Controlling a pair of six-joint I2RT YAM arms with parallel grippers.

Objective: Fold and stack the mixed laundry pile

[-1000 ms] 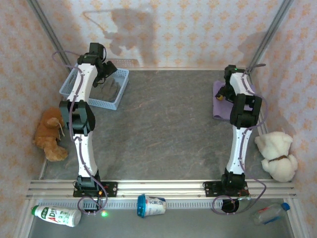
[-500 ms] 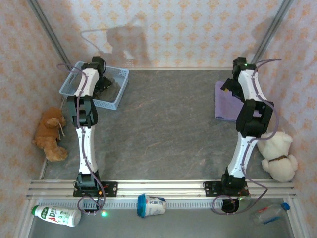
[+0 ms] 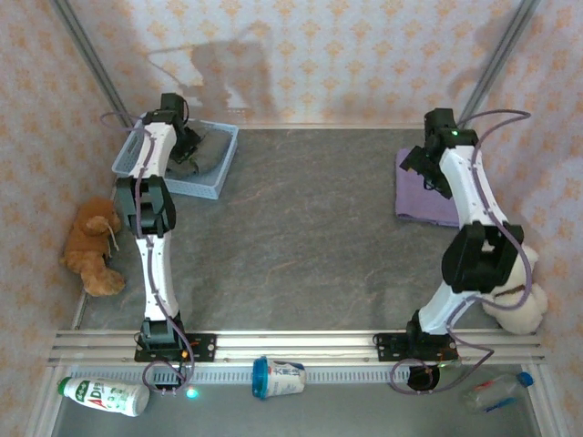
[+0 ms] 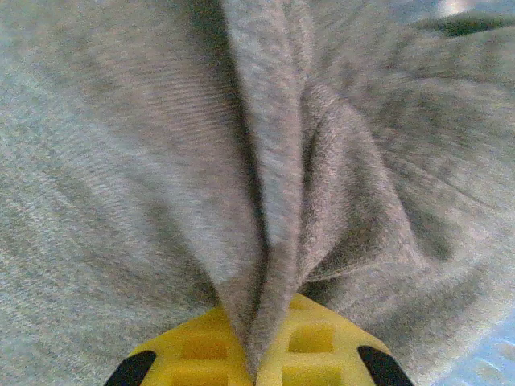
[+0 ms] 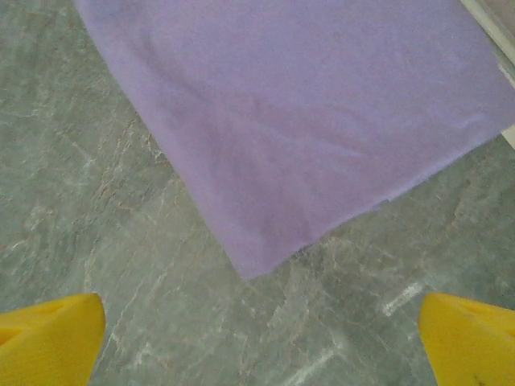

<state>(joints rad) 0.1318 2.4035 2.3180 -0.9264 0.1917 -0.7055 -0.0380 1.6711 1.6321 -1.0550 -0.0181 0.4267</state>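
Having swung the right elbow outward, holding right hand [image 5: 257, 338] wide open and empty, lavender T-shirt [image 5: 306, 121] lying flat just ahead on worktop [image 5: 105, 233], left hand [image 4: 257, 358] pinching a fold of grey top [image 4: 145, 161] down in blue basket [image 3: 196, 188]

Open tabletop [image 3: 310, 228] between basket [image 3: 197, 189] and T-shirt [image 3: 419, 200]

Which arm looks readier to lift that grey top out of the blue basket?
Left: the left gripper pinches a fold of the grey top; the right gripper hangs open by the purple T-shirt.
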